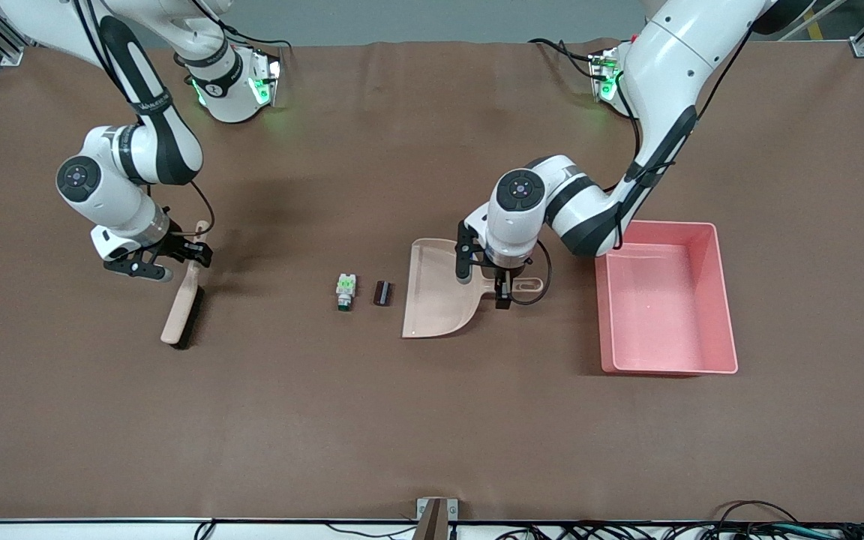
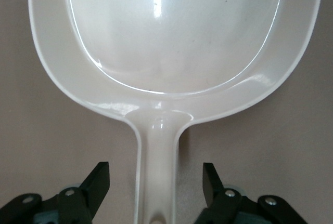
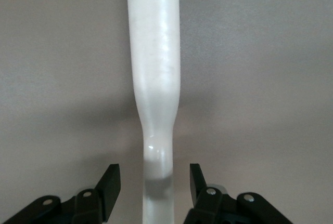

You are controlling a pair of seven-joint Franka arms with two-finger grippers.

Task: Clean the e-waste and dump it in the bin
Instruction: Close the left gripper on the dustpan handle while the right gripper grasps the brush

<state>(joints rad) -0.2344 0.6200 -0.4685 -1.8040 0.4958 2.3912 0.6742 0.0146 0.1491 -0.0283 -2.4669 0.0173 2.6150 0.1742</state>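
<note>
Nothing swept yet, I reckon: the white blocky part with green marks (image 1: 346, 291) and the dark stubby cylinder (image 1: 382, 292) lie on the brown worktop (image 1: 432, 420) between my two grippers, by the beige plastic dustpan (image 1: 436, 289) mouth; the pink rectangular plastic bin (image 1: 724, 300) looks empty. Left gripper (image 2: 156, 182) jaws released astride the dustpan handle; right gripper (image 3: 154, 182) jaws released astride the beige brush (image 1: 181, 307) handle. Both grasps, sweep, dump all remain

A beige dustpan (image 1: 436, 289) is lying flat on the brown table (image 1: 432, 420), its handle (image 2: 156, 182) pointing toward the left arm's end; a beige brush (image 1: 182, 304) with dark bristles is resting toward the right arm's end, well apart from the dustpan; cables (image 1: 702, 529) are trailing along the table's nearest edge.
</note>
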